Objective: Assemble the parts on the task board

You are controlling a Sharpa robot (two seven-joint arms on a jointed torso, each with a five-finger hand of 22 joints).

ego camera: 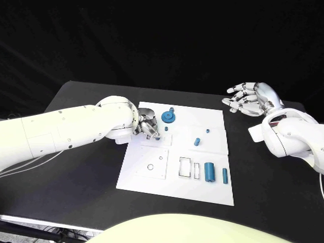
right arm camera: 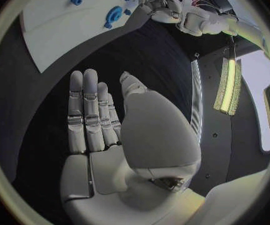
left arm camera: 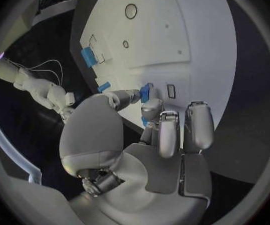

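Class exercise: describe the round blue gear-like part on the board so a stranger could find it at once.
Start at the white task board in the middle of the black table. Go to its far edge, just beyond the left hand. The round blue part there is a wide disc, unlike the slim blue pieces nearer the robot.

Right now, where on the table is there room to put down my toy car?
Bare black table lies left of the white task board, below the left arm, and right of the board in front of the right hand. The board's middle is crowded: the left hand hovers by a round blue part, with blue pieces near its front.
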